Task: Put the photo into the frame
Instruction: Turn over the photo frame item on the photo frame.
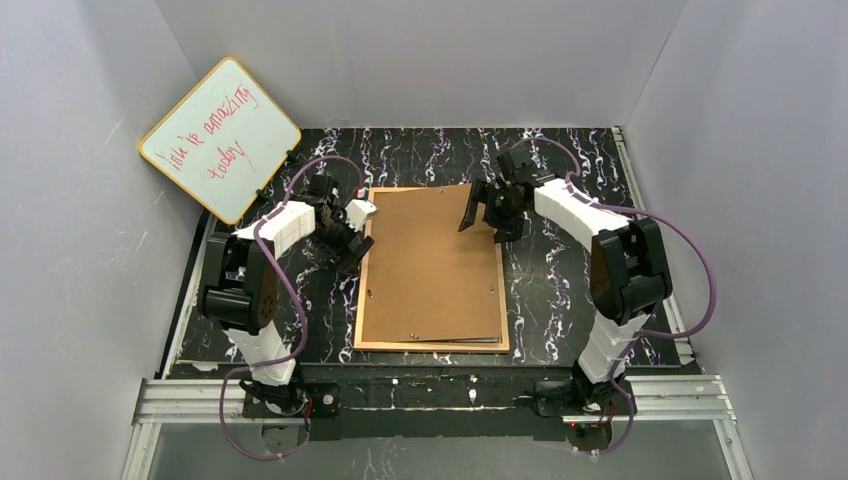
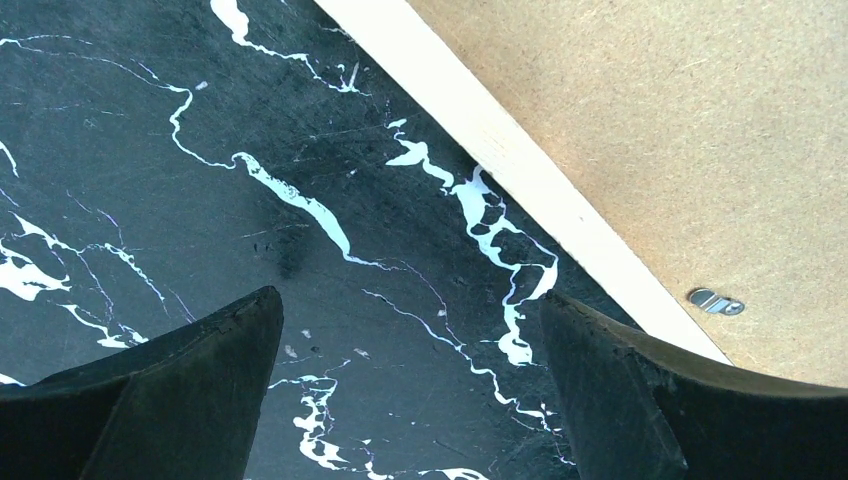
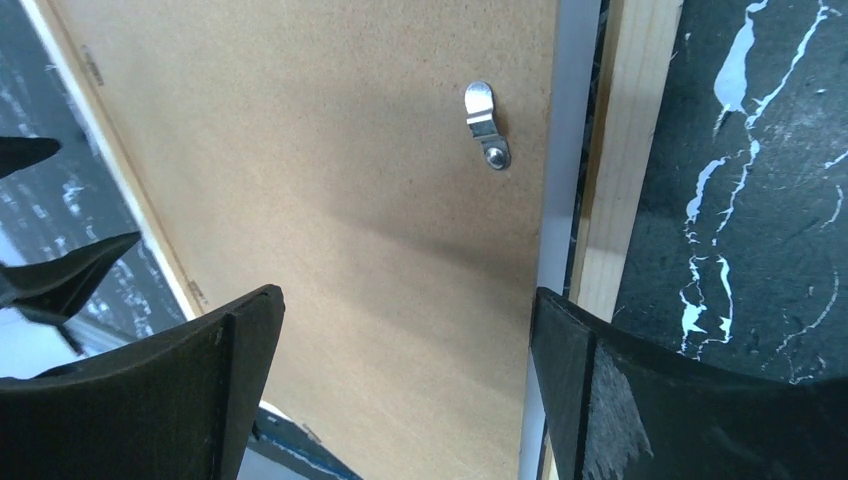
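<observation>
Frame: the light-wood frame (image 1: 430,347) lies flat in the middle of the counter (image 1: 560,280), back side up. Your wrist views show its rail (image 2: 530,190) (image 3: 625,150).
Backing board: the brown backing board (image 1: 430,265) rests on the frame, slightly askew to the rails.
Photo: not plainly in view. A pale strip (image 3: 560,150) runs between the board's edge and the right rail; you cannot tell whether it is the photo's back or the pane.
Clips: a small metal turn clip (image 3: 487,125) sits on the board near the right rail, and another (image 2: 716,301) near the left rail.
Left hand: your left hand (image 1: 352,232) (image 2: 410,305) has its fingers spread wide and holds nothing. It is low over bare counter, just beside the frame's left rail.
Right hand: your right hand (image 1: 483,215) (image 3: 405,300) is also spread wide and empty. It is above the board's far right part, one finger over the board, the other over the rail.
Whiteboard: the yellow-rimmed whiteboard (image 1: 220,138) with red writing stands in the far left corner.
</observation>
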Available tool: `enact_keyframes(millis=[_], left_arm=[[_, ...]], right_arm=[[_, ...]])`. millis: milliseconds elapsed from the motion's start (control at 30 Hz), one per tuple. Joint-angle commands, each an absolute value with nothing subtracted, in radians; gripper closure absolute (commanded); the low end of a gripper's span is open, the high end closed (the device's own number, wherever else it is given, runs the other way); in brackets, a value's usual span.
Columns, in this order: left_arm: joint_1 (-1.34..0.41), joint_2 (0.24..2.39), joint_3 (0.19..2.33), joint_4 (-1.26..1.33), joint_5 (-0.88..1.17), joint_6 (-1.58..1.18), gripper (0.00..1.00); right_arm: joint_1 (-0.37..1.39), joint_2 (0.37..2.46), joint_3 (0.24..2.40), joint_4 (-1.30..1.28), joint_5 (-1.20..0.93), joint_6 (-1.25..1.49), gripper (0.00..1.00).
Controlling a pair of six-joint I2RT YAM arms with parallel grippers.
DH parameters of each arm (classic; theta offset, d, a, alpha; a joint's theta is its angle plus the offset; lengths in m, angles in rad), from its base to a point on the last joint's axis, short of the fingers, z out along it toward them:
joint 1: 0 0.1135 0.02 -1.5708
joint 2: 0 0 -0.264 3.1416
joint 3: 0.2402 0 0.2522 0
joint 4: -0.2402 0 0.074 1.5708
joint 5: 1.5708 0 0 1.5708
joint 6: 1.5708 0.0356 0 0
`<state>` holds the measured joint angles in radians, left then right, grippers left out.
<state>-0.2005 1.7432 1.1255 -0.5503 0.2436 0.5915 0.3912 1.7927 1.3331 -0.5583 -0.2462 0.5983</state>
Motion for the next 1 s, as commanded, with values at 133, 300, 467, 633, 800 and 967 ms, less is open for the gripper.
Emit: enact_keyframes(millis=[133, 300, 467, 633, 800, 967], left_arm=[[-0.202, 1.708, 1.141, -0.59, 0.253, 0.6, 0.02], [-0.201, 1.706, 1.147, -0.598, 0.252, 0.603, 0.02], [-0.191, 1.701, 1.165, -0.617, 0.258, 0.603, 0.02], [-0.185, 1.698, 1.186, -0.64, 0.265, 0.609, 0.02], [-0.161, 1.709, 1.201, -0.675, 0.307, 0.61, 0.02], [-0.132, 1.722, 1.201, -0.741, 0.384, 0.638, 0.03]], right_arm=[[0.506, 1.89, 1.537, -0.774, 0.024, 0.554, 0.01], [0.552, 1.916, 1.614, -0.855, 0.164, 0.531, 0.01], [0.582, 1.933, 1.702, -0.913, 0.257, 0.49, 0.01], [0.61, 1.934, 1.74, -0.92, 0.288, 0.464, 0.01], [0.6, 1.741, 1.578, -0.602, 0.146, 0.455, 0.01], [0.553, 1.605, 1.414, -0.356, -0.188, 0.548, 0.01]])
